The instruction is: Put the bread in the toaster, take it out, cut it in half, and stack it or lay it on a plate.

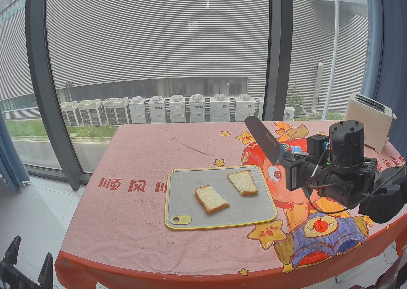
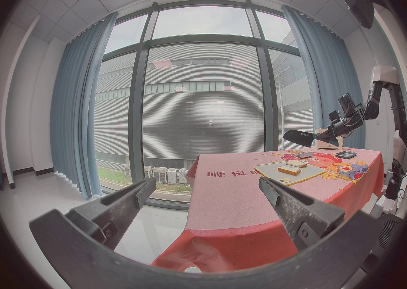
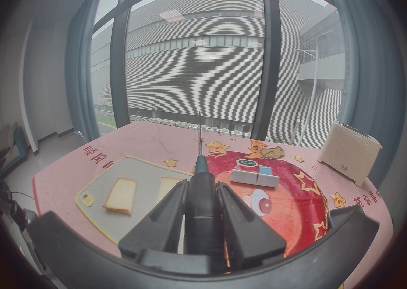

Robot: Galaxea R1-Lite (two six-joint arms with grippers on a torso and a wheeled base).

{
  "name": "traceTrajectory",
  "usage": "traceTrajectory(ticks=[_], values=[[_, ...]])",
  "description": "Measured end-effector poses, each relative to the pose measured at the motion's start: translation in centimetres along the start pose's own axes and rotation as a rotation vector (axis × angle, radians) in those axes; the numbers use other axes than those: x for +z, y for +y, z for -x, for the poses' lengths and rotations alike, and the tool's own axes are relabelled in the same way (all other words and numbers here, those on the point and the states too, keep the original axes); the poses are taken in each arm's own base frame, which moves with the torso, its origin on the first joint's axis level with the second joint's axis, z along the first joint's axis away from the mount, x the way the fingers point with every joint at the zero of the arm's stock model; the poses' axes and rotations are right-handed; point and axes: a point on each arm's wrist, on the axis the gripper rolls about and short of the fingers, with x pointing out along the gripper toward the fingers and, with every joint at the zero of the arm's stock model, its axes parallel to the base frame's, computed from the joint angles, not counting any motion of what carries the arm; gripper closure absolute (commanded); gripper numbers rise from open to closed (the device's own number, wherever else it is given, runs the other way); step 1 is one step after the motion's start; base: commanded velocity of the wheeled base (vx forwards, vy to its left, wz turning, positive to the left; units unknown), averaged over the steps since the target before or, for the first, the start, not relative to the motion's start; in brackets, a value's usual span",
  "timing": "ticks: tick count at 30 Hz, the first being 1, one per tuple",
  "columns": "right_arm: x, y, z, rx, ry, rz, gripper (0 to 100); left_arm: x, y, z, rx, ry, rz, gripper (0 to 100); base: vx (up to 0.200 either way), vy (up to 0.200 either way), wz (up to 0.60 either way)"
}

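Lower left corner of the head view: left gripper (image 1: 29, 260), off the table's near edge, holding nothing. Its wrist view shows the fingers (image 2: 127, 203) spread wide apart.

Middle of the frame: pink printed tablecloth (image 1: 127, 226). A grey cutting board (image 1: 186, 194) with a yellow rim lies flat on it.

On the board are two pieces of bread, cut and lying apart. The left half (image 1: 211, 199) sits lower in the frame; the right half (image 1: 242, 182) sits a little higher, toward the board's upper right corner.

Right of the board: knife (image 1: 265, 138), dark blade slanting up and left, raised in the air and clear of the bread. Right gripper (image 1: 292, 169) is clamped on the knife's handle, both fingers (image 3: 165, 218) pressed against it.

A small white-and-blue block (image 3: 255, 176) sits on the cloth beyond the knife. A dark flat thing (image 2: 345, 154) lies near it; too small to say whether it is a plate.

Upper right: cream toaster (image 1: 369, 120), at the table's far corner, well apart from the board.
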Motion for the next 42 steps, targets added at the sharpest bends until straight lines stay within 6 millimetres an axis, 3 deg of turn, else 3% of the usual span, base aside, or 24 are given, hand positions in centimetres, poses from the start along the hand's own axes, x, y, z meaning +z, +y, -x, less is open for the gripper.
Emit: traceTrajectory(ticks=[8, 23, 42], values=[[0.6, -3.1, -1.2, -0.095, -0.005, -0.037, 100, 0.0, 0.0, 0.0, 0.0, 0.0, 0.0, 0, 0.0, 0.0, 0.0], [1.4, -6.9, -1.9, -0.199, -0.025, -0.094, 100, 0.0, 0.0, 0.0, 0.0, 0.001, 0.0, 0, 0.0, 0.0, 0.0], [-0.1, -7.2, -3.1, -0.215, 0.036, -0.097, 100, 0.0, 0.0, 0.0, 0.001, 0.002, 0.0, 0, 0.0, 0.0, 0.0]])
